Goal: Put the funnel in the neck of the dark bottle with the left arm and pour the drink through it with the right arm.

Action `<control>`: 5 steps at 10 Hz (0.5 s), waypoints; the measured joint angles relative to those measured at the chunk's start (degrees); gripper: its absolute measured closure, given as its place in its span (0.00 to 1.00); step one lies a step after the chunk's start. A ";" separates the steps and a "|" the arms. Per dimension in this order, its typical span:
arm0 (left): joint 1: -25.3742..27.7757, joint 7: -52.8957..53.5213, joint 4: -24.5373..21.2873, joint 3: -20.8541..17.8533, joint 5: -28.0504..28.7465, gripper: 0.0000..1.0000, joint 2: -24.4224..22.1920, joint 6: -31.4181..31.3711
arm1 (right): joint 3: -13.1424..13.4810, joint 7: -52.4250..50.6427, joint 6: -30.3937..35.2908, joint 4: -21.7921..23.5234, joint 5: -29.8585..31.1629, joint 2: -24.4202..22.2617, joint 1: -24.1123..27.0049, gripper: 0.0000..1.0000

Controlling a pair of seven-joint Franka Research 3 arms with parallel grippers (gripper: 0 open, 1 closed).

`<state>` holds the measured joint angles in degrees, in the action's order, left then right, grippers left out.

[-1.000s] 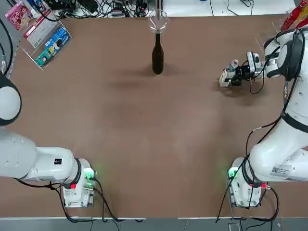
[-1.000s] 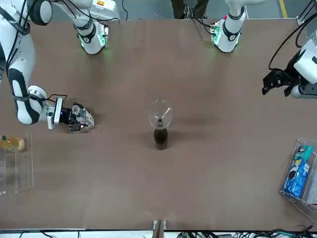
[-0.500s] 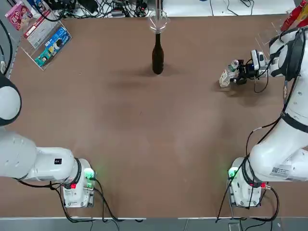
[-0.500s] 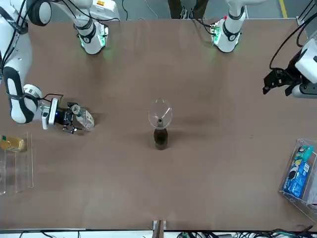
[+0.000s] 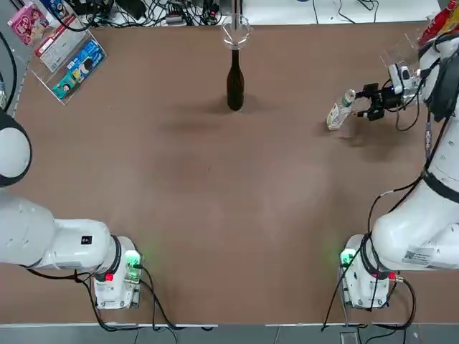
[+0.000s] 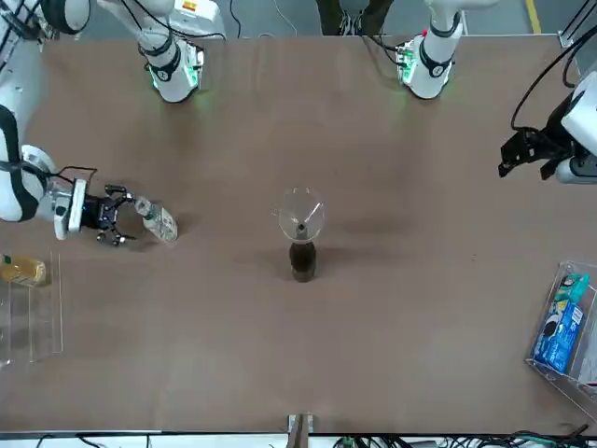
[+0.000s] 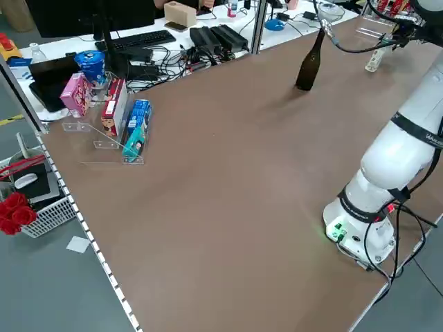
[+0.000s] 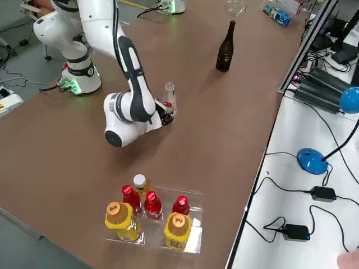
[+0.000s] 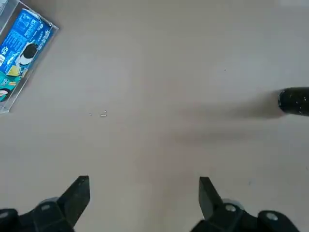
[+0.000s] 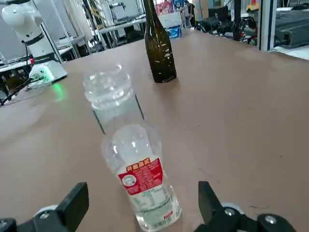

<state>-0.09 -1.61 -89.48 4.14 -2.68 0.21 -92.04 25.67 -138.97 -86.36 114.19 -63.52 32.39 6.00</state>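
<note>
Funnel (image 5: 235, 32) and dark bottle (image 5: 235, 82) stood together toward the far side of the table, the stem down in the neck and the wide cone open upward. I had the drink (image 5: 341, 111), a small clear bottle with a red-and-white label facing the right wrist camera, upright on the table, well apart from them on the right arm's side. Right gripper (image 10: 144, 186) was just beside it, low and pointing across the table, its fingers spread wide with the bottle unpinched between or ahead of them; I couldn't tell which. Left gripper (image 6: 504, 168) hung over the left side of the table, its fingers spread too and nothing between them. Beyond it, a clear tray (image 5: 54, 84) held a blue box (image 5: 84, 61). Across on the right side, red-capped bottles (image 8: 152, 205) stood in another clear tray (image 8: 193, 241).
</note>
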 joint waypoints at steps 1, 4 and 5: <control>0.00 0.00 0.02 0.00 0.00 0.00 0.00 0.03 | 0.73 3.92 -0.02 -0.74 2.57 -1.85 -0.03 0.00; 0.04 0.00 0.02 0.00 0.00 0.00 0.00 0.19 | 1.33 22.78 -0.11 -5.25 13.10 -8.75 -0.26 0.00; 0.04 0.00 0.03 -0.01 0.00 0.00 0.00 0.19 | 1.27 30.96 -0.06 -7.10 17.12 -11.59 -0.53 0.00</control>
<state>-0.05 -1.60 -89.44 4.14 -2.68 0.22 -91.85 26.94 -108.02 -86.42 107.08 -46.40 20.79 5.48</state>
